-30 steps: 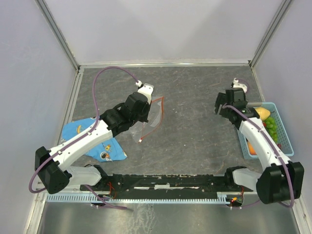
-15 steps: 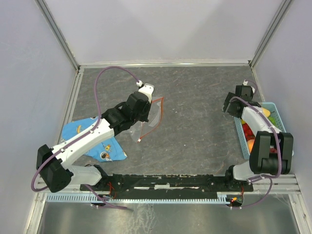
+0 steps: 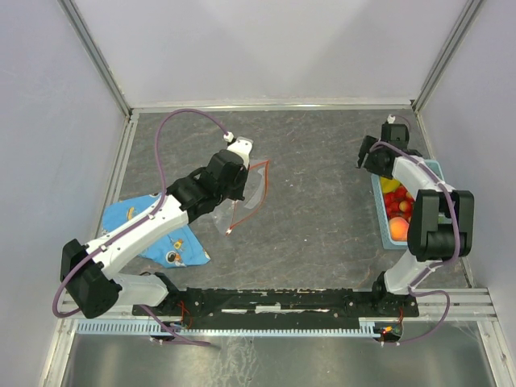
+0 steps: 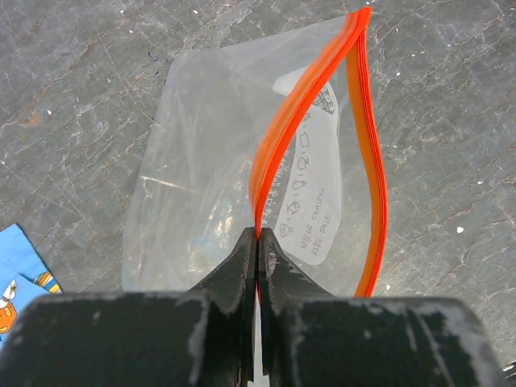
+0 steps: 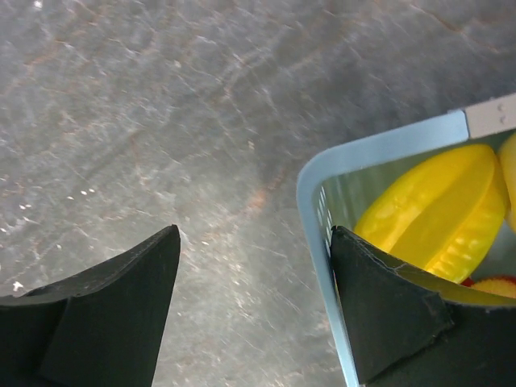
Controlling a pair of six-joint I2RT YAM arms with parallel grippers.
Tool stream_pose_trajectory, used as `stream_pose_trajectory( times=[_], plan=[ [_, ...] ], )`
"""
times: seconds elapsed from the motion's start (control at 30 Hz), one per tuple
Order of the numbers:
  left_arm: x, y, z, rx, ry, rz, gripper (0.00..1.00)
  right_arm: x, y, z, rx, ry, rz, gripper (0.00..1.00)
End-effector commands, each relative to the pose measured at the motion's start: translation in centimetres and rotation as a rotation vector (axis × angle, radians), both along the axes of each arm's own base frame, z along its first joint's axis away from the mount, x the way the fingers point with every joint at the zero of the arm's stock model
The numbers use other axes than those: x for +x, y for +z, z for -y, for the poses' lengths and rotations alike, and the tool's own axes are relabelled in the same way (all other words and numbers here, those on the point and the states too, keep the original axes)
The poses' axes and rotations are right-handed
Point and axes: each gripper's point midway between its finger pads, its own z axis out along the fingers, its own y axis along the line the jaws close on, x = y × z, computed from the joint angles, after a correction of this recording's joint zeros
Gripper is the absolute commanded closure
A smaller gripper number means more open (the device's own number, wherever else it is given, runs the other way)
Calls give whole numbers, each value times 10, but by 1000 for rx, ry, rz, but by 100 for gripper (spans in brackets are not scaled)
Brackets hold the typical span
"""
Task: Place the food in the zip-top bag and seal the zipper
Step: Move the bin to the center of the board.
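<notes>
Basket (image 3: 376, 211) slid toward bag (image 4: 201, 161), nice. Right gripper (image 5: 254, 242) spread open over its corner, left gripper (image 4: 258, 242) pinching zipper (image 4: 298, 105). I load fruit (image 5: 435, 210) next.

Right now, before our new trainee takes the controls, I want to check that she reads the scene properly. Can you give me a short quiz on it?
1. True or false: the left gripper is shut on the zipper of the zip-top bag.
2. Where is the food? A: inside the zip-top bag. B: in the light-blue basket. C: in the left gripper.
3. Fill in: the right gripper is ____.
Key: 1 true; 2 B; 3 open.
</notes>
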Motion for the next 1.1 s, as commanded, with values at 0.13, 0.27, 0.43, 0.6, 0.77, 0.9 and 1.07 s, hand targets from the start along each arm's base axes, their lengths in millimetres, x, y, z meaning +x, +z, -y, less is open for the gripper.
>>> stream_pose_trajectory(
  times=[0.13, 0.27, 0.43, 0.6, 0.77, 0.9, 1.07],
  plan=[
    [7, 10, 3, -30, -4, 27, 97, 59, 25, -52, 68, 116, 120, 18],
    [8, 11, 1, -35, -1, 29, 97, 72, 27, -72, 88, 148, 129, 19],
    [8, 13, 0, -50, 1, 25, 97, 85, 34, -94, 102, 187, 135, 20],
    [10, 15, -3, -62, 8, 23, 97, 77, 48, -96, 99, 200, 142, 20],
    [9, 16, -2, -76, 1, 17, 97, 47, 59, -81, 36, 188, 122, 18],
    [9, 17, 0, -88, -5, 12, 97, 15, 61, -63, -10, 152, 89, 17],
    [8, 17, 2, -99, -16, 5, 97, -24, 58, -40, -47, 91, 48, 15]
  ],
)
